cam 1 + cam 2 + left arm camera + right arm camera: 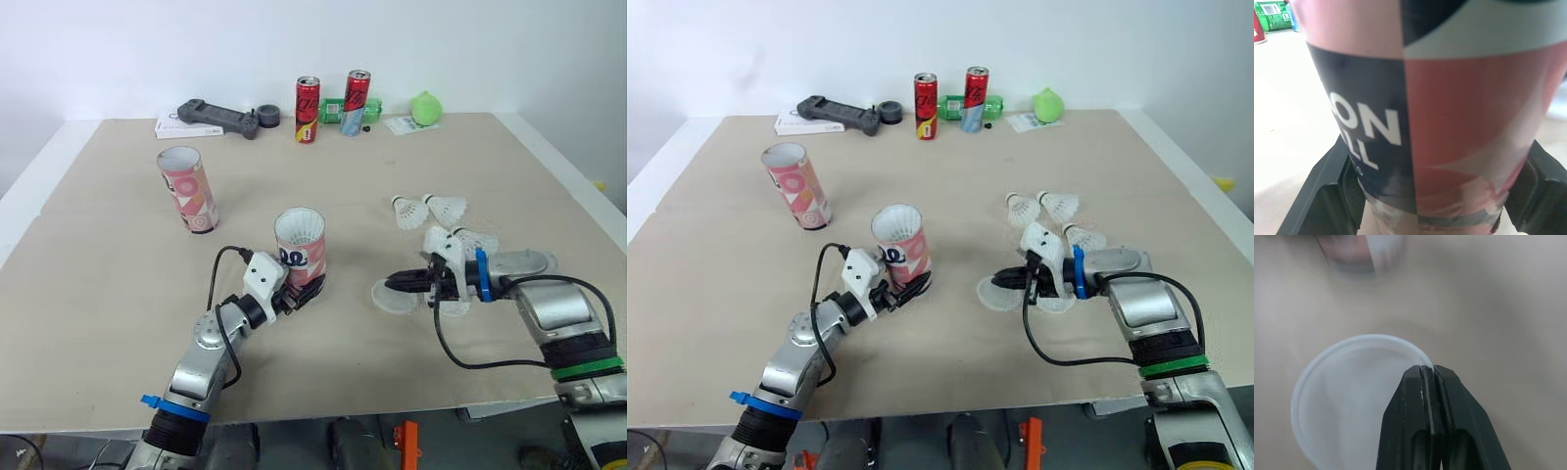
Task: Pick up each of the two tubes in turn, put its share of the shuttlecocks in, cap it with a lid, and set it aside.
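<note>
tube (300, 247) stands mid-table, clamped low in my left gripper (302, 292). my right gripper (1427, 371) pinches the lid (1342, 401) by its rim, near the tube's right. i should carry it level, centre it over the mouth, then press evenly.

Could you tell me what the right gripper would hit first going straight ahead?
Probably the table top just ahead; the right gripper, pinching a lid, aims roughly there, though depth is unclear.
</note>
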